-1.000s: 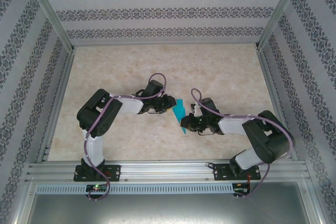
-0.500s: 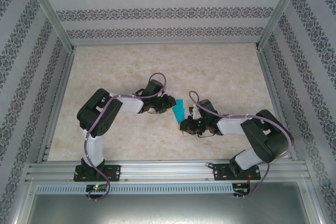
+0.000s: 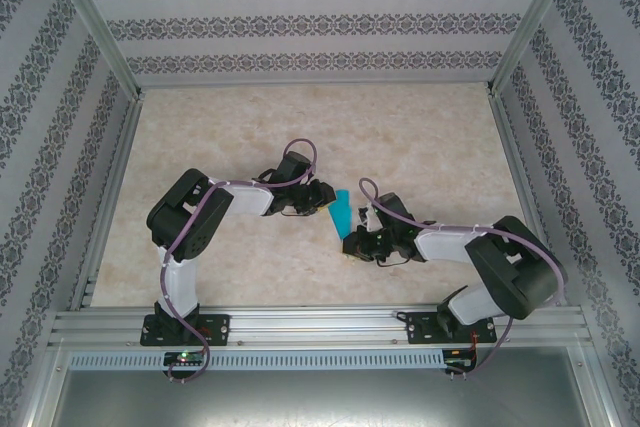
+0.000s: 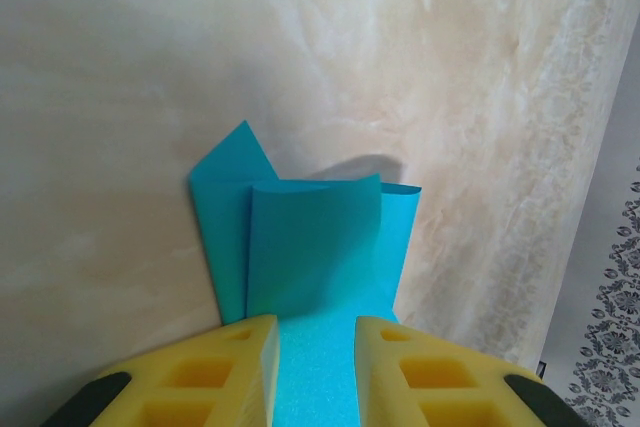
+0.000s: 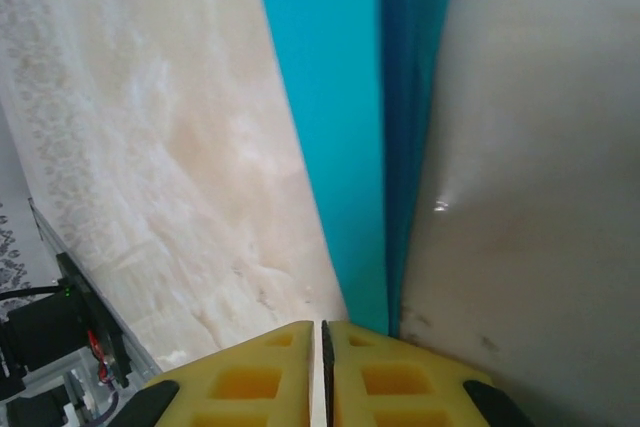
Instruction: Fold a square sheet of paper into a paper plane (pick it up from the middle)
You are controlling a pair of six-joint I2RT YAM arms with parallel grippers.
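The square sheet of paper [image 3: 341,210] is folded into a slim teal-blue shape with layered flaps and lies flat on the table between both arms. My left gripper [image 3: 322,199] is at its far-left side. In the left wrist view the yellow fingers [image 4: 235,357] stand apart over the paper [image 4: 310,247], which shows flat in the gap of my left gripper [image 4: 315,322]. My right gripper [image 3: 350,244] is at the paper's near end. Its jaws [image 5: 322,325] are slightly apart, and the paper's narrow end [image 5: 340,127] runs under the right-hand finger, not between the jaws.
The marbled tabletop [image 3: 420,137] is fenced by aluminium rails [image 3: 320,322] at the near edge and patterned walls [image 3: 310,17] on three sides. Open table lies beyond the paper and to the far left.
My right gripper has crept a little toward the near edge and now covers the paper's near tip, its jaws closing slightly. The left arm and the paper have stayed still.
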